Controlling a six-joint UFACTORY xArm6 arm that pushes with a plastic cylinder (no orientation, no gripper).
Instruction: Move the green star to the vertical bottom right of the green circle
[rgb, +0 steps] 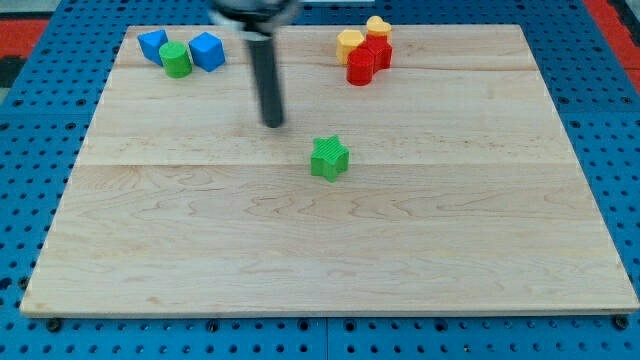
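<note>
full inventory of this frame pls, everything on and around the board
green star: 1, green, near the board's middle, alone
green circle: 1, green, view's top left, between the two blue blocks
blue blocks: 2, blue, one on the view's left of the green circle, one on its right
red blocks: 2, red, view's top, right of centre, bunched together
yellow blocks: 2, yellow, at the top of the red bunch
wooden board: 1, light wood, fills most of the view
pegboard surface: 1, blue, around the board
my tip: 1, dark rod end, up and to the view's left of the green star, not touching it
</note>
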